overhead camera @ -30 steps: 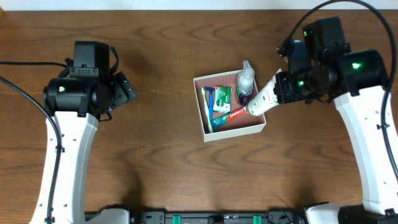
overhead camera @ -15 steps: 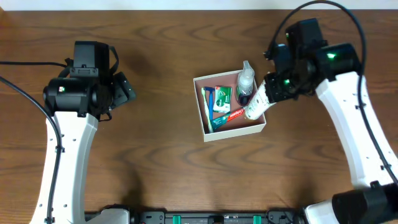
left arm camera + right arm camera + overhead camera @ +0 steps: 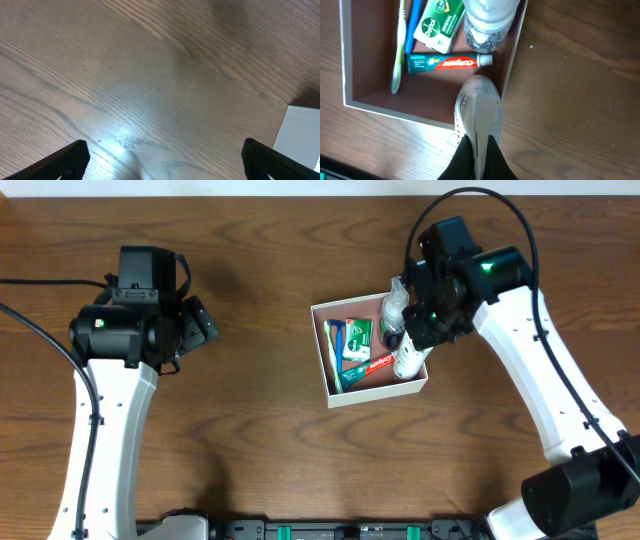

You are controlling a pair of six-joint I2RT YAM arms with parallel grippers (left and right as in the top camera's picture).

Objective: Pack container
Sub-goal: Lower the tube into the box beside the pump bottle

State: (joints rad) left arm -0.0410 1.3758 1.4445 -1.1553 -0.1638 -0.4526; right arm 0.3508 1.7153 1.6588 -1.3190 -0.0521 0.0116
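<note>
We judge the packing to be nearly finished. The square, shallow white-walled container (image 3: 321, 352) with a pinkish-brown floor sits on the dark brown wooden table (image 3: 260, 450), between the two arms and nearer the right one. Five toiletries already lie in it:

- a green-and-white toothbrush (image 3: 397, 55) along the wall farthest from the right arm
- a blue razor just beside the toothbrush
- a green cardboard soap box (image 3: 438, 26) just beside the razor
- a red-and-green toothpaste tube (image 3: 449, 61) lying crosswise near the container's middle
- a clear plastic bottle (image 3: 394, 312) standing at the wall nearest the right arm

The right gripper (image 3: 477, 159) is clamped on a white squeeze tube (image 3: 478, 102). It holds the tube tilted downward over the container's corner, below the bottle. The tube's free end is inside the walls there. We cannot tell whether it touches the wall or the floor.

The left gripper (image 3: 165, 152) hangs well apart from the container with its fingers spread wide and nothing between them.

What seems left is to lower the tube inside the wall and let it go. We see no other loose item outside the container.
</note>
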